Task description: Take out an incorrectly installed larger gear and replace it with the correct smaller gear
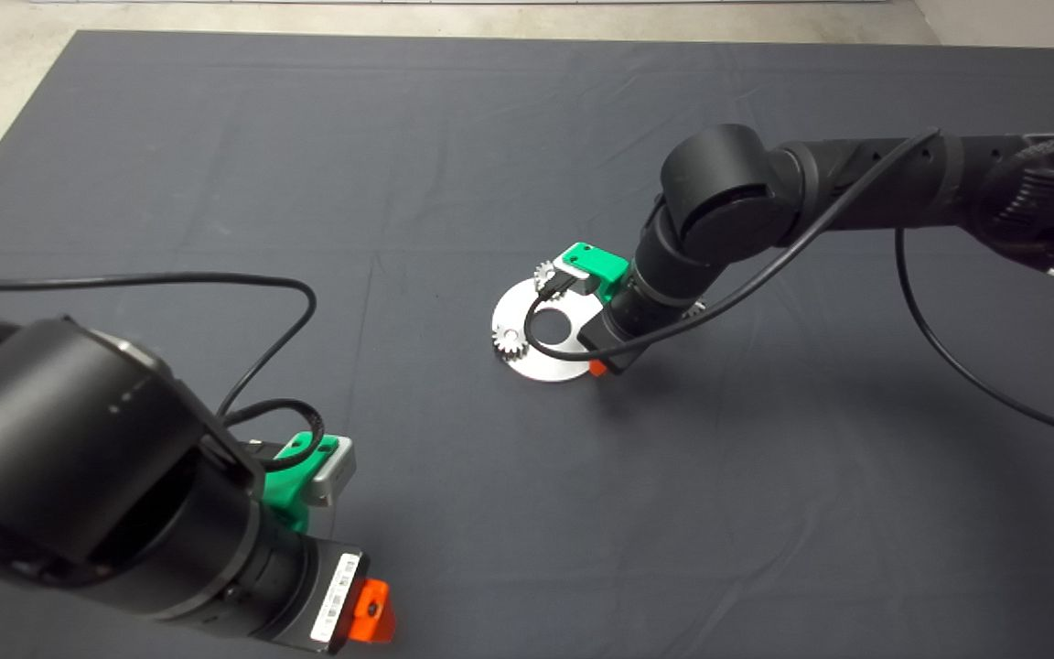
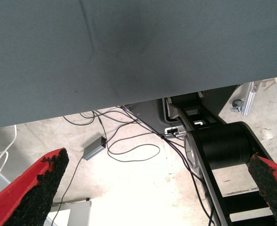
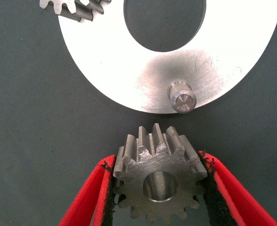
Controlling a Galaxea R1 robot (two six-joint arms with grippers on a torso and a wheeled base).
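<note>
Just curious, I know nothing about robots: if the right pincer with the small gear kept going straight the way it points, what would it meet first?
Probably the bare steel peg on the silver ring plate; the right pincer, gripping the smaller gear, points roughly at it, though height is unclear.

My black right arm reaches in, its green red-fingered gripper (image 3: 158,188) clamped; my left gripper (image 2: 148,193) waits low, fingers spread.

Smaller gear (image 3: 158,186) showing dull machined steel; ring plate (image 3: 129,80) gleaming as brushed metal; mat (image 1: 399,137) looking like matt woven cloth; pads (image 3: 213,197) looking gritty.
</note>
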